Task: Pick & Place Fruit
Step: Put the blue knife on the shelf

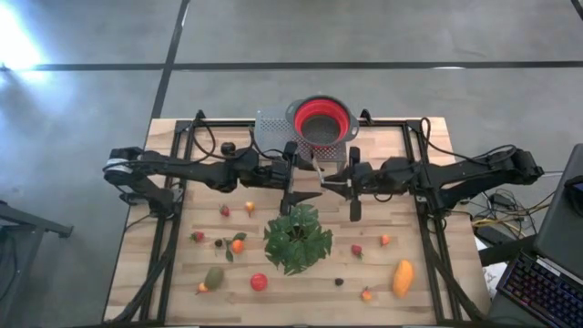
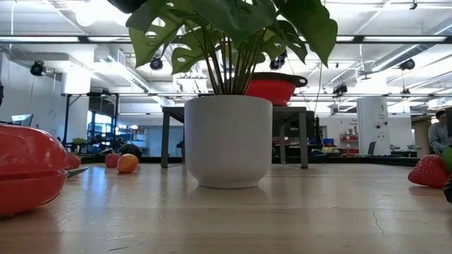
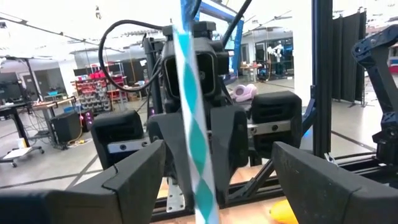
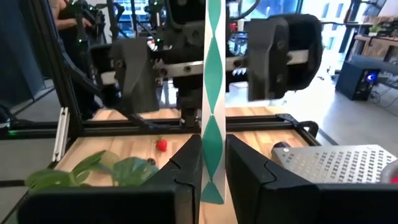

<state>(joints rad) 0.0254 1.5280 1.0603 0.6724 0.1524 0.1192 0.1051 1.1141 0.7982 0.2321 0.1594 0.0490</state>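
My left pincer (image 1: 296, 175) hangs mid-tabletop, fingers spread wide with nothing between them, facing the right one. A teal-and-white striped strip (image 4: 213, 93) stands upright between the two. My right pincer (image 1: 335, 180) is clenched on that strip's lower end. The fruit (image 1: 237, 245) lies scattered on the wooden tabletop (image 1: 401, 146) on the near side of both pincers, well apart from them, spread around the potted plant (image 1: 297, 239). Red colander bowl (image 1: 322, 120) sits at the far edge.
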